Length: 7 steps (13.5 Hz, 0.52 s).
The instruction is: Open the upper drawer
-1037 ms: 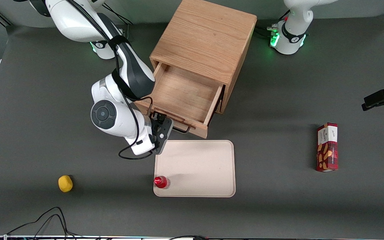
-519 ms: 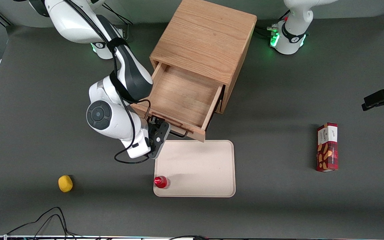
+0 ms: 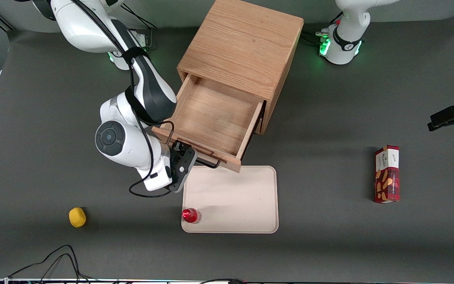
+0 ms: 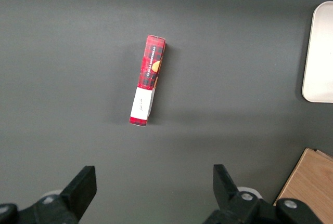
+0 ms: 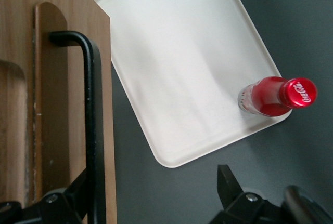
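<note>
A dark grey table (image 3: 329, 244) fills the scene under even light.

The red cap of the small bottle (image 5: 273, 96), standing at a corner of the cream tray (image 5: 177, 68), reads "Coca-Cola". The lettering on the red snack box (image 3: 387, 174) cannot be read.

beige tray (image 3: 235, 197) and red bottle (image 3: 190, 215) just in front of the pulled-out upper drawer (image 3: 211, 118), gripper (image 3: 179, 152) at its handle
</note>
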Each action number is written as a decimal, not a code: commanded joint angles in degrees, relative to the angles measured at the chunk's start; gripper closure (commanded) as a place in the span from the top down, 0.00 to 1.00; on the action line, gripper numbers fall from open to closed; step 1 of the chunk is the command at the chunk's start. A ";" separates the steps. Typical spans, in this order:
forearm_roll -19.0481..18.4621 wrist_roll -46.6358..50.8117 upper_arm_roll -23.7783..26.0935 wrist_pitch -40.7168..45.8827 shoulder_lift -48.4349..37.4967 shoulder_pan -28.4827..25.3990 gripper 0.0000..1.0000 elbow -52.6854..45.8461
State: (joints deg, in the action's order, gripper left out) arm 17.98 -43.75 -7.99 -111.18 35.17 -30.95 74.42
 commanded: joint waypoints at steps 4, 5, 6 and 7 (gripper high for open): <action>1.62 -3.27 -0.36 0.26 1.57 0.71 1.00 -2.61; 1.62 -3.18 -0.36 0.26 1.57 0.71 1.00 -2.61; 1.62 -3.18 -0.36 0.26 1.57 0.71 1.00 -2.61; 1.62 -3.01 -0.36 0.53 1.48 0.71 1.00 -2.70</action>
State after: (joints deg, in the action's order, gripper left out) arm 17.98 -45.02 -7.99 -111.19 35.31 -30.53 74.08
